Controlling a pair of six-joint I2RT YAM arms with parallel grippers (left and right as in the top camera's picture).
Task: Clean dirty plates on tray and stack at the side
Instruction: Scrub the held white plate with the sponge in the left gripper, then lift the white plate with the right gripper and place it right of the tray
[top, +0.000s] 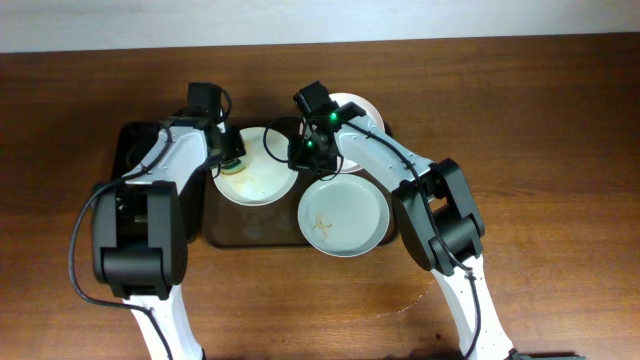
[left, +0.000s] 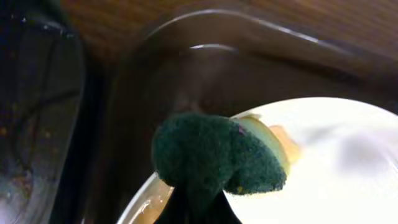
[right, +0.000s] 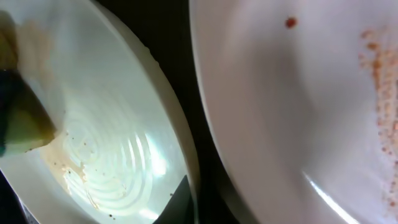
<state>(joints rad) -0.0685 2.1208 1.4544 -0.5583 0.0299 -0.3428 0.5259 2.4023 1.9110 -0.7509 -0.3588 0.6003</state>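
A dark brown wooden table (top: 560, 120) fills the overhead view, with a pale off-white strip (top: 300, 20) along its far edge.

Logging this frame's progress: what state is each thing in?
Left round white plate: brown smears, mid-scrub.
Bluish-white round plate: smeared, untouched.
Third white plate: partly hidden under right arm.
Green scouring sponge: held by left gripper.
Right gripper: at left plate's rim, grip unclear.

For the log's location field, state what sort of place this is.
Likely a robot test bench staged for dishwashing practice rather than a working kitchen. It shows a bare wooden table, two robot arms, and smeared plates on a tray, with a sponge.
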